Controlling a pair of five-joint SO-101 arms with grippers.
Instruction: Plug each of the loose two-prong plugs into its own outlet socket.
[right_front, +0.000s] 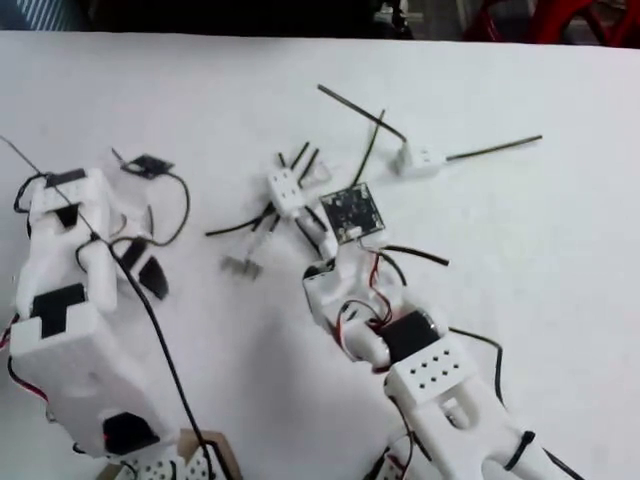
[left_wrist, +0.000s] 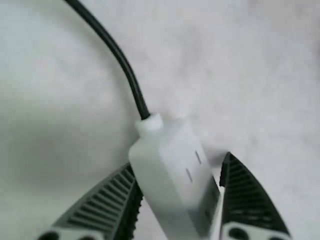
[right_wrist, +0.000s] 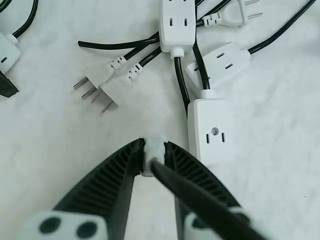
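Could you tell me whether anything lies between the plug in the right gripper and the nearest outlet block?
Nothing visible does. The right gripper holds the white plug, and only bare table separates it from the nearest outlet block. A black cord runs just beyond, toward the farther block.

The table was white — so were the outlet block and the plug; the cord was black.
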